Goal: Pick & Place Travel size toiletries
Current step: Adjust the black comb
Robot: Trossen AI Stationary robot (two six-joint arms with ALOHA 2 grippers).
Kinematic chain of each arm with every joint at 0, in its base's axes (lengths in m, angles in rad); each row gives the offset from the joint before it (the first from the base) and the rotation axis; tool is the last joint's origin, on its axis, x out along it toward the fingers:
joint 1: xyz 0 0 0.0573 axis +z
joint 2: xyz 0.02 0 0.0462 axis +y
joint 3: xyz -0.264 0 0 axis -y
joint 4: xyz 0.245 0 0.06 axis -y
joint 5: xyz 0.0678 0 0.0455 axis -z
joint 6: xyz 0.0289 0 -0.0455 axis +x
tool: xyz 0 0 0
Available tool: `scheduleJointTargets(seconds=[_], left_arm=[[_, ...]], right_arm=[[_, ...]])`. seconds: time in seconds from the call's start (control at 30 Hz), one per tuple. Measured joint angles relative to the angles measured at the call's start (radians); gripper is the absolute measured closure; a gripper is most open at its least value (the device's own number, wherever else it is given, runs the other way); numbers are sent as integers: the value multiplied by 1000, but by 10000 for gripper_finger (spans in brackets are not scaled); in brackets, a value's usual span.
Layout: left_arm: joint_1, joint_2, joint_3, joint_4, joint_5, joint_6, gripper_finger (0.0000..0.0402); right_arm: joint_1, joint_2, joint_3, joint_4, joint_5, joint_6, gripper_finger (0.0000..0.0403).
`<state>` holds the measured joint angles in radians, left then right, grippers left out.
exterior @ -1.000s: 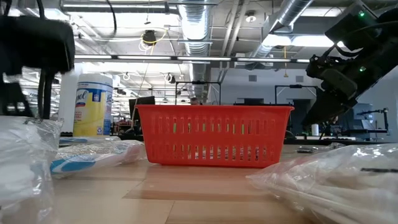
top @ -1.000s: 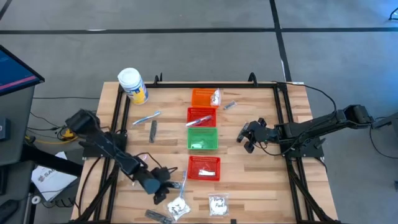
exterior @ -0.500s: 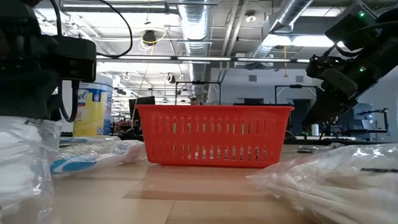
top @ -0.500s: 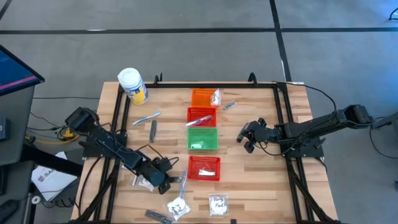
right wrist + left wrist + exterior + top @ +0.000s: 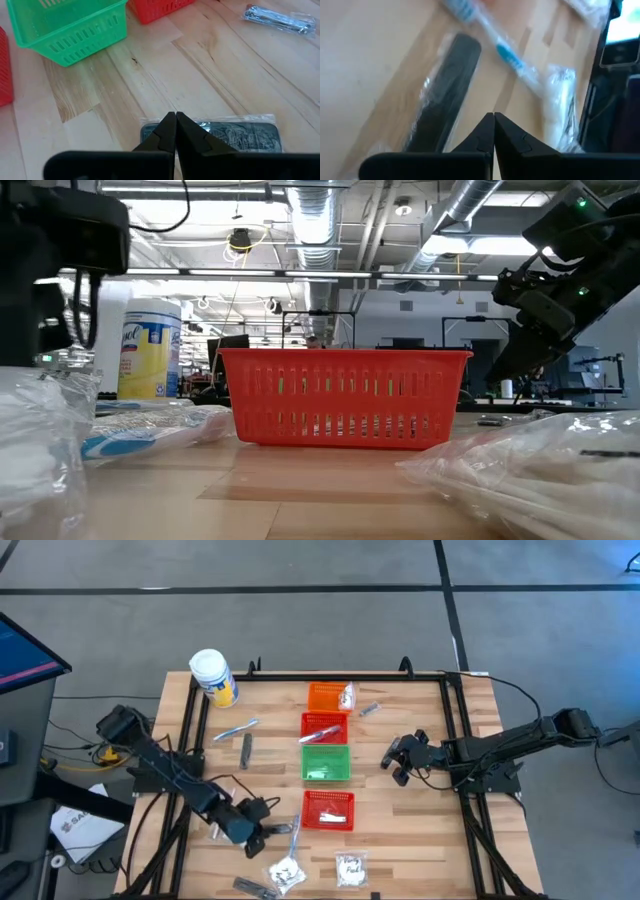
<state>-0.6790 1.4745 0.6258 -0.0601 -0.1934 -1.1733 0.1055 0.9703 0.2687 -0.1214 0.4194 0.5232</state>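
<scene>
Just ahead of left gripper point(image 5: 247, 831): dark strip point(image 5: 451, 92), lying flat on the table point(image 5: 420, 840), close below and slightly to one side of the fingertips in the left wrist view.
Strip's long axis: slanted against the line of the fingers, neither square across them nor in line; likely calls for a wrist turn before closing.
Left gripper state: fingers pressed together, nothing seen between them; needs opening before any grasp.
Left gripper place: front-left part of the table, beside the red basket point(image 5: 328, 810).
Strip's look: flat, slim, matt black, rounded end, sealed in a clear glossy wrap with a loose shiny edge; thin enough to sit hard against the wood, so probably awkward to pinch.
Near neighbours: toothbrush point(image 5: 490, 37) with blue marks, also wrapped, just past the strip's far end and angled across it; white sachet point(image 5: 559, 107) off to the side, apart from the strip.
Risk, as a judgement: wrap may slip, or the toothbrush may get caught in the same closing.
Nearer arm: left, by far.
Right gripper point(image 5: 400, 760): waiting right of the green basket point(image 5: 65, 30), fingers together and empty, above a dark packet point(image 5: 235, 134) on the table.
</scene>
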Motion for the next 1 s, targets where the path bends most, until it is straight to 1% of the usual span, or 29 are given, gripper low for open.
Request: scheduleJointTargets(seconds=[0.13, 0.3, 0.43, 0.67, 0.9, 1.0], left_arm=[[-5, 42, 0, -5, 19, -35, 402], [20, 106, 0, -12, 52, -43, 402], [44, 119, 5, -29, 63, -43, 401], [69, 88, 4, -147, -8, -67, 401], [71, 8, -3, -345, -89, -116, 402], [71, -29, -4, -366, -107, -118, 402]], right_arm=[[0, 0, 0, 1, 0, 0, 402], [0, 0, 0, 1, 0, 0, 402], [0, 0, 0, 2, 0, 0, 402], [0, 0, 0, -1, 0, 0, 402], [0, 0, 0, -1, 0, 0, 402], [0, 0, 0, -1, 0, 0, 402]])
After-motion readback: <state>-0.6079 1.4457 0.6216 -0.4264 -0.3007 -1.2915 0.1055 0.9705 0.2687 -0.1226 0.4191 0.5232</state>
